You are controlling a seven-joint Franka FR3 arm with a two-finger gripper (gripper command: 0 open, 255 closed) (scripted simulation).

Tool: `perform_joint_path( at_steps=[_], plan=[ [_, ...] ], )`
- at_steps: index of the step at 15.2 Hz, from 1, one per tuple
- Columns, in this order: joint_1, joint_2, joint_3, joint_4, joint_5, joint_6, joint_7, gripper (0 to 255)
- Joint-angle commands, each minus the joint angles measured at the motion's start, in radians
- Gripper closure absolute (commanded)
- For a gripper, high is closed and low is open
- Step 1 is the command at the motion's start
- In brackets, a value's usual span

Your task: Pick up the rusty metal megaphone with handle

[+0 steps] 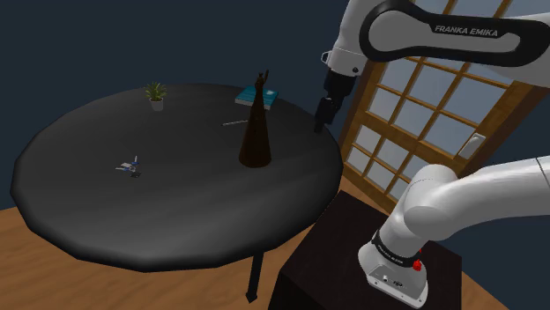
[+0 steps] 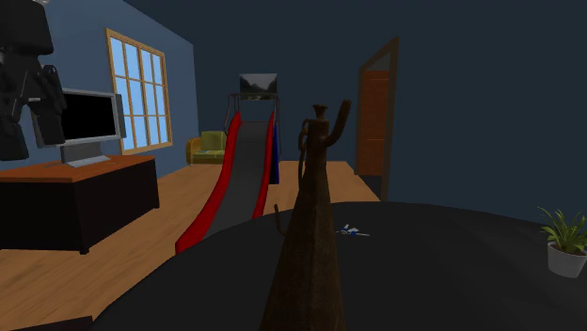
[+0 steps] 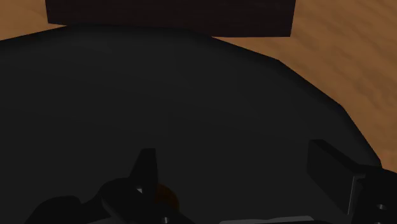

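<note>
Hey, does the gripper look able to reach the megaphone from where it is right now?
Probably yes. The open gripper hovers over the table near the upright megaphone, apart from it, with nothing standing between them.

Home room, slide [image 2: 240, 174], armchair [image 2: 209, 147], monitor [image 2: 89, 119]

Dark blue walls [image 2: 452, 94] close in a room with a wooden plank floor [image 2: 141, 254]. A bright wood-framed paned window [image 2: 141, 89] stands behind a grey monitor [image 2: 89, 118] on a dark brown-topped cabinet [image 2: 75, 202]. A red-edged slide [image 2: 240, 174] rises near what looks like a green armchair [image 2: 209, 148]. The round black counter [image 1: 176, 202] lies in dim light.
</note>
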Motion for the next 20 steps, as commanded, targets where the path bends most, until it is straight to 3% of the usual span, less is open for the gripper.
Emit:
perform_joint_path(
  at_steps=[1, 11, 20],
  plan=[
    [0.0, 0.0, 0.0, 0.0, 0.0, 0.0, 0.0, 0],
    [0.012, 0.35, -0.113, 0.199, -0.006, 0.198, -0.225, 0],
    [0.023, 0.683, -0.181, 0.499, 0.073, 0.261, -0.428, 0]
  ],
)
